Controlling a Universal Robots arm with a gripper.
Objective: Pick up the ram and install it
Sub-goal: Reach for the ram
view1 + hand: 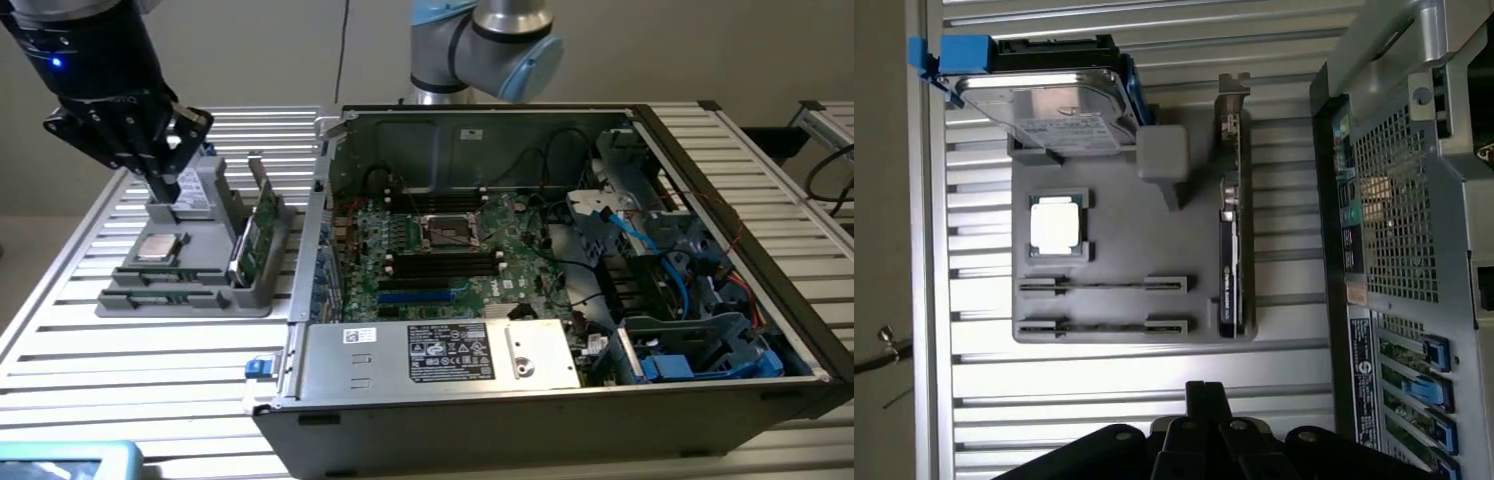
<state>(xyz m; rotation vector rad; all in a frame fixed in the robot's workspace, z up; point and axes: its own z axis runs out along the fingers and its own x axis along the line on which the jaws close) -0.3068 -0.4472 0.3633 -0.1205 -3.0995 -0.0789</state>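
Hovering at the exterior view's left, my gripper point(167, 193) has its fingers pressed together on nothing, above the gray parts tray point(187, 305) and clear of it. I judge this the approach, with the pick not yet made. Along the tray's case-side edge an expansion card point(263, 222) stands on its long edge in a slot, untouched. Further right, the open computer case point(534, 425) shows the motherboard's black memory slots point(441, 262). Grasping will call for parted fingers, squared across the ram's thin top edge.
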